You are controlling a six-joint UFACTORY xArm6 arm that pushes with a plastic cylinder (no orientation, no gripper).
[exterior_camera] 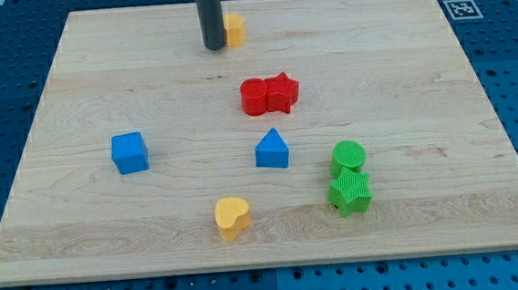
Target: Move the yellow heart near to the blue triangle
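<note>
The yellow heart (232, 216) lies near the view's bottom, left of centre. The blue triangle (272, 149) sits up and to the right of it, a short gap apart. My tip (215, 47) is at the view's top, far from both, touching or right beside the left side of a second yellow block (234, 28) that the rod partly hides.
A blue cube (130, 152) sits at the left. A red cylinder (255, 97) and red star (282, 92) touch each other above the blue triangle. A green cylinder (348, 156) and green star (350, 192) sit together at the right. The wooden board (419, 79) ends on all sides.
</note>
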